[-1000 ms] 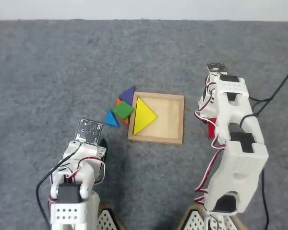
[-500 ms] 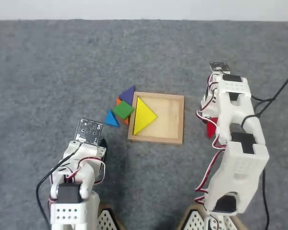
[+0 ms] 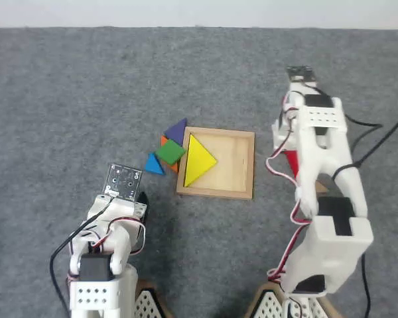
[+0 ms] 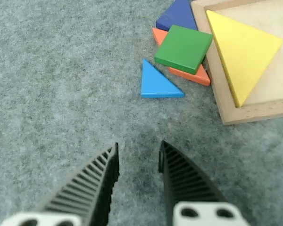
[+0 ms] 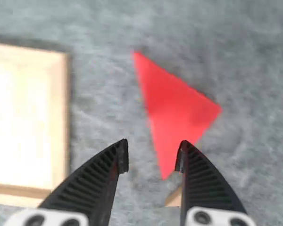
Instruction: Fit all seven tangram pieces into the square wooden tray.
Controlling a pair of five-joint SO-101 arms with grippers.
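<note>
The square wooden tray lies mid-table with a yellow triangle in its left half. Just left of the tray are a green square, a dark blue piece, an orange piece under the green one, and a small blue triangle. A red triangle lies on the carpet right of the tray, partly under the right arm. My right gripper hangs open just above the red triangle, one fingertip over its edge. My left gripper is open and empty, short of the blue triangle.
Grey carpet covers the table. A small tan piece peeks out beside the red triangle, under the right arm. The tray's right half is bare wood. Open carpet lies beyond the tray and to its far left.
The right arm has stretched a little toward the far side of the table, and a different part of the red triangle shows. The left arm and the other pieces have not moved.
</note>
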